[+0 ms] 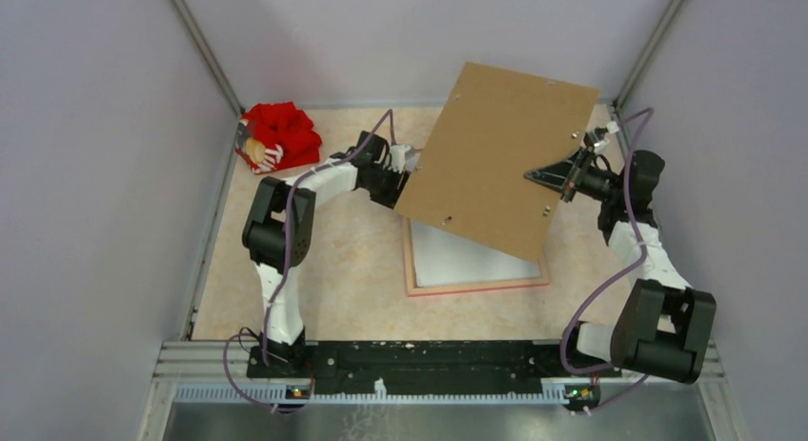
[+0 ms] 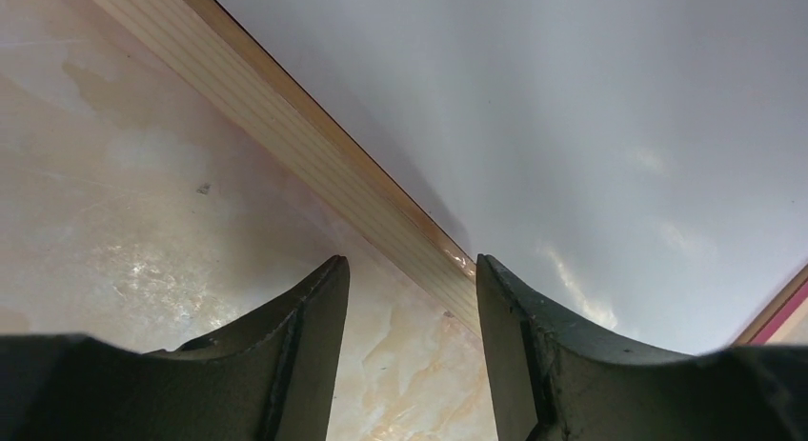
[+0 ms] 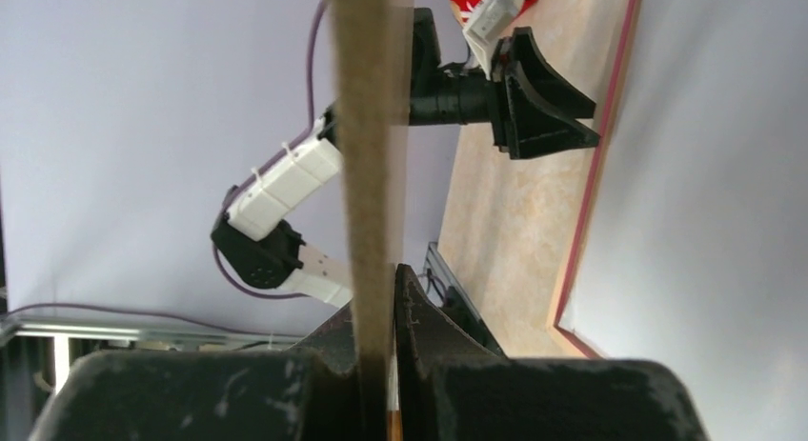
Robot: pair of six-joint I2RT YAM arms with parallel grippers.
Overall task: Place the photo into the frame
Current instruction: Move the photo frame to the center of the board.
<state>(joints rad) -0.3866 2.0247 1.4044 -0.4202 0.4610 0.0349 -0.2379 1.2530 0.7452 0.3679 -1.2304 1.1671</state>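
Observation:
The frame (image 1: 476, 287) lies flat on the table, its pale wood back (image 2: 314, 146) up, with a pink edge (image 3: 595, 165). A white sheet (image 1: 457, 255) fills it, which looks like the photo's white back (image 2: 572, 127); its printed side is hidden. My right gripper (image 1: 570, 179) is shut on the right edge of the plain brown backing board (image 1: 500, 155) and holds it tilted above the frame's far half. In the right wrist view the board (image 3: 367, 127) is seen edge-on between the jaws of my right gripper (image 3: 376, 279). My left gripper (image 2: 410, 265) is open and empty, low at the frame's far left rail.
A red object with white parts (image 1: 279, 136) sits at the back left corner. Grey walls enclose the table on three sides. My left gripper (image 3: 534, 98) also shows under the raised board in the right wrist view.

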